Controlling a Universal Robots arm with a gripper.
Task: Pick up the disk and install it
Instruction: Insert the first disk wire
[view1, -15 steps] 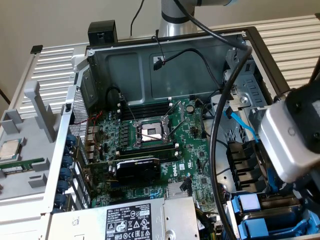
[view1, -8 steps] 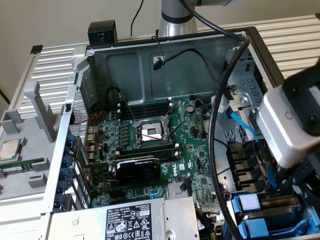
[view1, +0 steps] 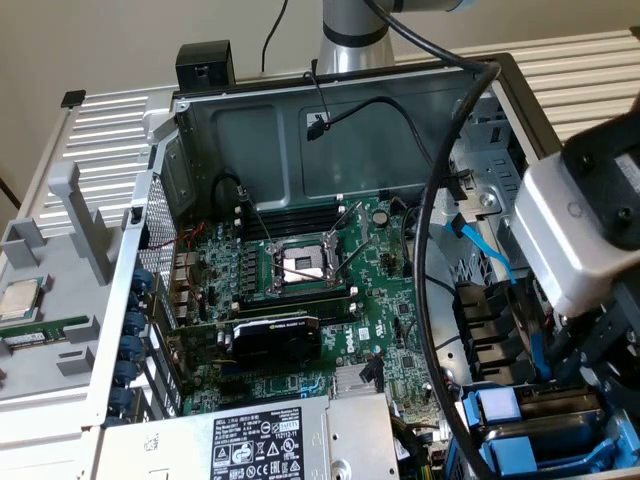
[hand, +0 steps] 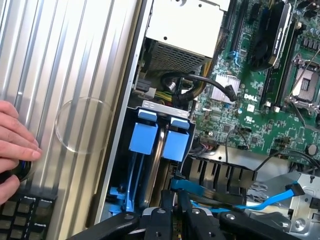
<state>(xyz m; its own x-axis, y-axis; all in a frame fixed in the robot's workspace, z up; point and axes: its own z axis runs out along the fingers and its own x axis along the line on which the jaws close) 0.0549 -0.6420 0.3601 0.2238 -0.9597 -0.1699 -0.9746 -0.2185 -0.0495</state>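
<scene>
Just beneath the black robot gripper (view1: 575, 345), exterior view's lower right: silver metal disk in blue plastic carrier (view1: 497, 410), on edge in black drive bay (view1: 480, 330). Long axis seemingly along the tool's approach. Grip state: cannot tell.

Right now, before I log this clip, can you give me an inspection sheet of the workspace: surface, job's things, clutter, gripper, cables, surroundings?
Surface: ribbed metal table bearing an open computer case.
Job's things: two blue drive carriers side by side in the drive bay; the disk bodies are hidden.
Clutter: CPU chip and memory stick at the exterior view's left, outside the case.
Gripper: gripper low over the drive bay, close to the carriers.
Cables: blue SATA cables beside the bay; black arm cable looping over the motherboard.
Surroundings: a person's hand by a keyboard.
</scene>
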